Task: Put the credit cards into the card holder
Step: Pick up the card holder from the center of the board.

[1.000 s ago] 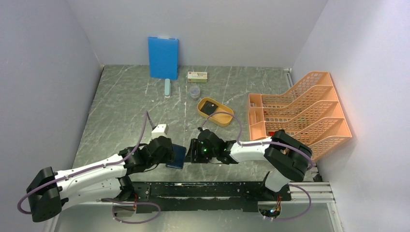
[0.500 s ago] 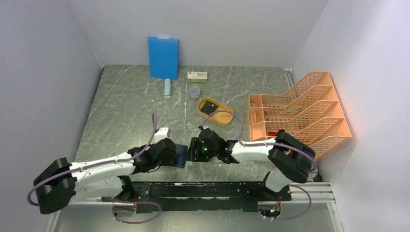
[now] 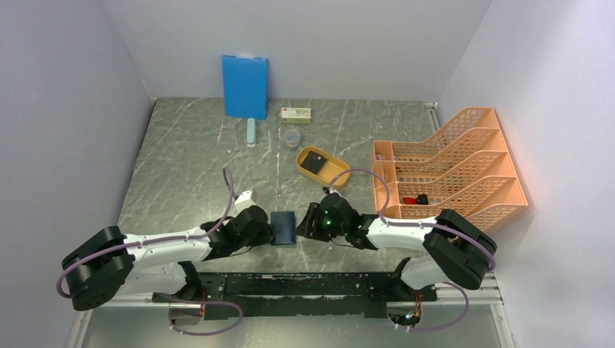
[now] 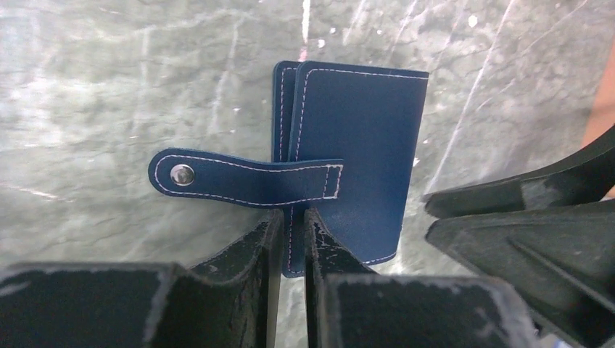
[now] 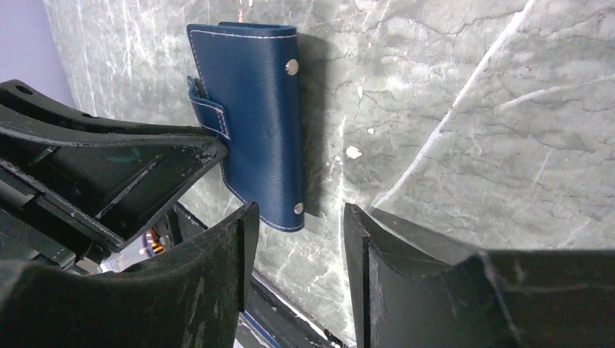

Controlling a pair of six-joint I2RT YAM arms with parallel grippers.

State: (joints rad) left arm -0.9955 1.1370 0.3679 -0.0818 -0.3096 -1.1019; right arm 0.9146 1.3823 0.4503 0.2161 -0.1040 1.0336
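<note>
One yellow tray (image 3: 335, 176) beyond card holder (image 3: 283, 228)

Grey marble-veined tabletop (image 3: 181, 167), pale lilac walls (image 3: 65, 101) on three sides

Grey marbled surface (image 3: 188, 167) — at the back a blue board (image 3: 244, 85), small box (image 3: 296, 114) and cup (image 3: 291, 138); centre, a yellow tray (image 3: 326, 172); right, an orange file rack (image 3: 464, 130); near edge — the card holder (image 3: 283, 228).
</note>
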